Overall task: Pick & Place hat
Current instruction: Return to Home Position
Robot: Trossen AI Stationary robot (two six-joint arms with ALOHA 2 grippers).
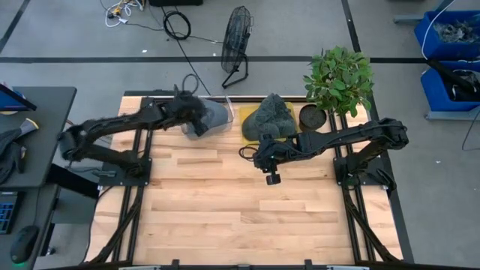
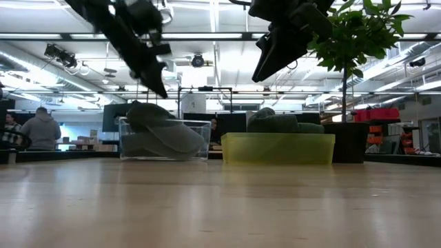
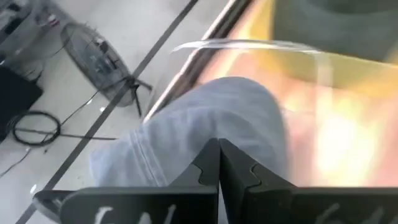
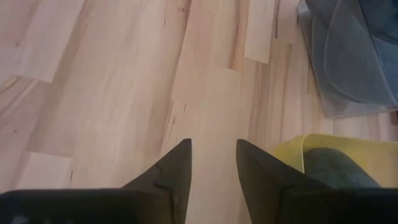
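A grey hat (image 1: 214, 114) lies in a clear bin (image 2: 201, 141) at the table's far edge; it also shows in the low view (image 2: 162, 134) and the left wrist view (image 3: 205, 118). My left gripper (image 3: 219, 152) is shut and empty just above it; the low view (image 2: 160, 88) shows a small gap to the hat's top. A dark green hat (image 1: 271, 116) lies in a yellow bin (image 2: 275, 148) to the right. My right gripper (image 4: 212, 155) is open and empty above bare table, near the yellow bin's front (image 1: 245, 153).
A potted plant (image 1: 337, 79) stands at the table's far right corner, beside the yellow bin. The wooden table (image 1: 225, 210) stretches toward the near edge in front of both bins. A fan (image 1: 236, 45) and cables lie on the floor beyond the table.
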